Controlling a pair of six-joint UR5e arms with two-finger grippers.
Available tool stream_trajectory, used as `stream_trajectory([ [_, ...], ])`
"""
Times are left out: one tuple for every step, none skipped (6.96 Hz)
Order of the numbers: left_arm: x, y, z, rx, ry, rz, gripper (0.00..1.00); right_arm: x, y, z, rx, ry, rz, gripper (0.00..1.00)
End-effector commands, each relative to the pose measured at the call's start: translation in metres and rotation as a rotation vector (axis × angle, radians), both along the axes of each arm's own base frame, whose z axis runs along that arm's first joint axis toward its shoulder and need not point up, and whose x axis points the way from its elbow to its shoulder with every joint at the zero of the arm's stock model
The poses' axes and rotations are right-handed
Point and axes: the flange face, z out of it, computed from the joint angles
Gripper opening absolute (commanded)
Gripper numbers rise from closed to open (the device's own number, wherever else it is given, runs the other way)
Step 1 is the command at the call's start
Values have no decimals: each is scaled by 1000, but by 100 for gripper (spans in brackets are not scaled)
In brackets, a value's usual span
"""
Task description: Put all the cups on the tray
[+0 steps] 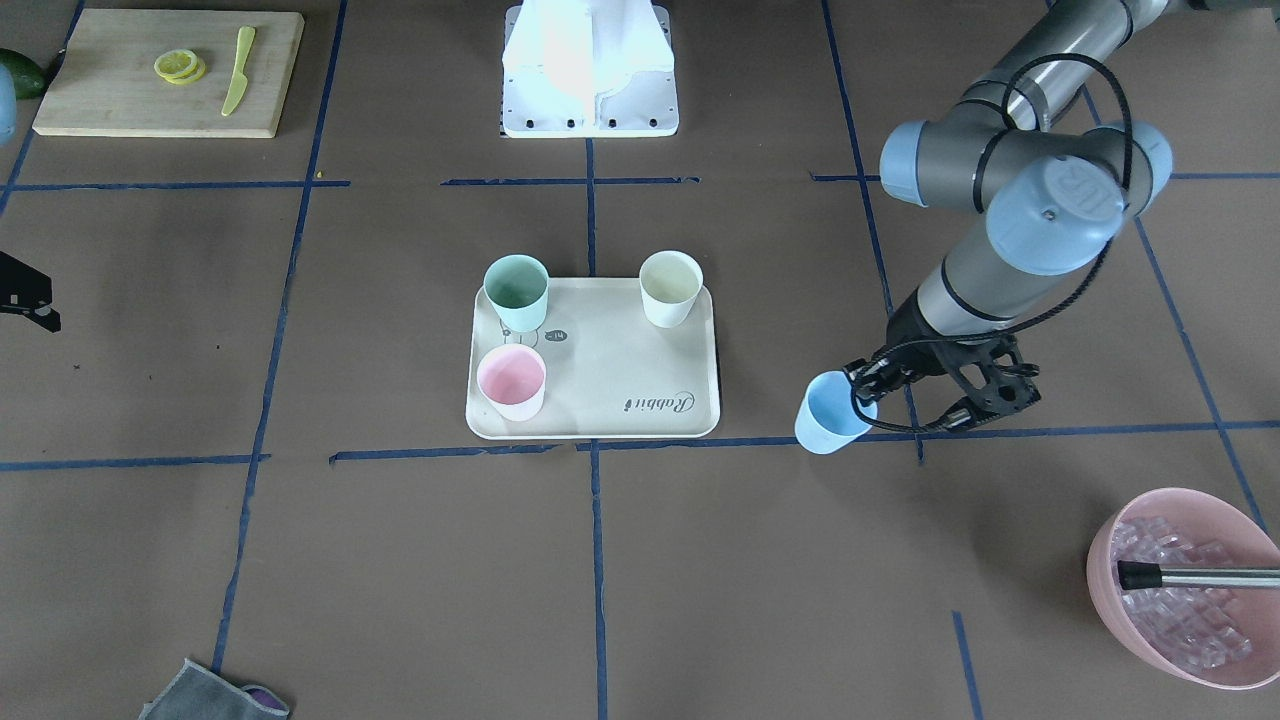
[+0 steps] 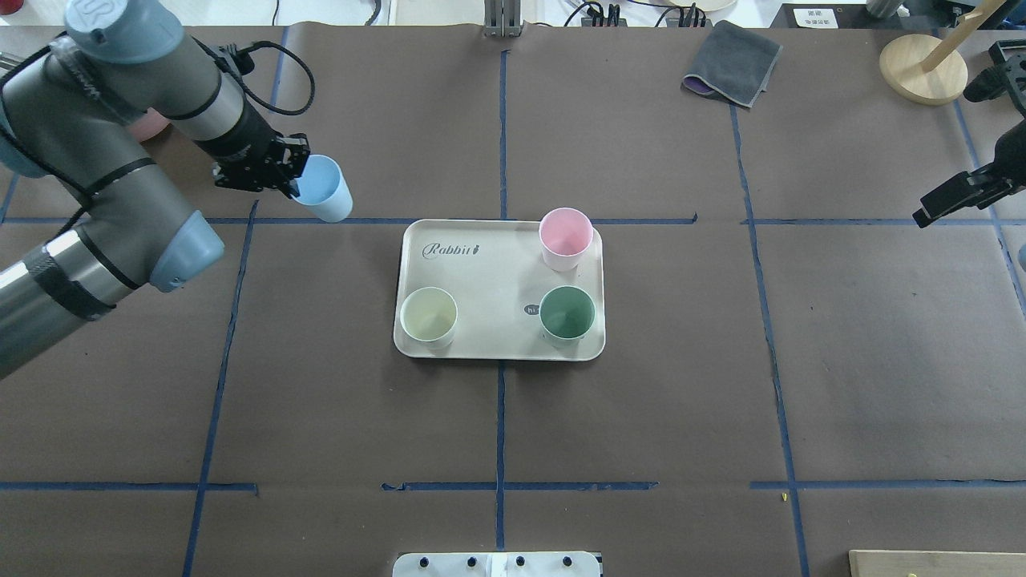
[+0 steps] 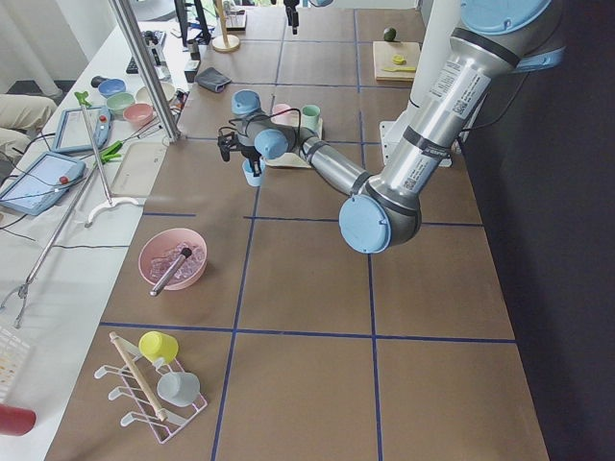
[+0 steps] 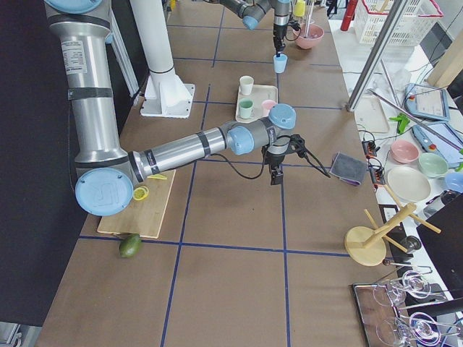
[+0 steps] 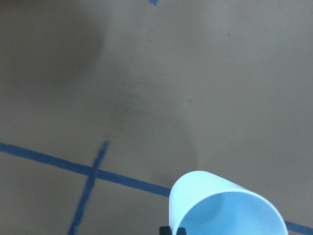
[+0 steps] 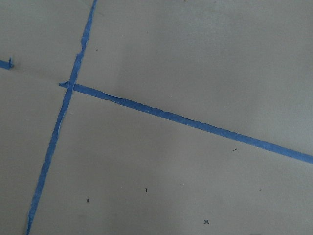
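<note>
The cream-beige tray lies at the table's middle; it also shows in the overhead view. On it stand the green cup, the pink cup and the cream-white cup. My left gripper is shut on the rim of the light blue cup. It holds the cup tilted above the table, beside the tray's end with the "Rabbit" script. My right gripper is far off at the table's other side; I cannot tell its state.
A pink bowl with ice cubes and a metal tool stands on my left, across the table. A wooden cutting board with lemon slices and a knife lies near the base on my right. A grey cloth and a wooden stand lie at the far right.
</note>
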Motion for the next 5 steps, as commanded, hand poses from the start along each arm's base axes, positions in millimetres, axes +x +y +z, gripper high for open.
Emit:
stream_trajectory([
  [74, 35, -59, -59, 51, 19, 0, 0, 0, 1, 0, 1, -1, 100],
  [98, 41, -77, -35, 45, 15, 0, 0, 0, 0, 0, 0, 0, 100],
  [120, 43, -84, -53, 33, 14, 0, 0, 0, 0, 0, 0, 0, 100],
  [126, 42, -86, -40, 20, -1, 0, 0, 0, 1, -1, 1, 0, 100],
  [126, 42, -86, -41, 20, -2, 7, 0, 0, 2, -3, 1, 0, 100],
])
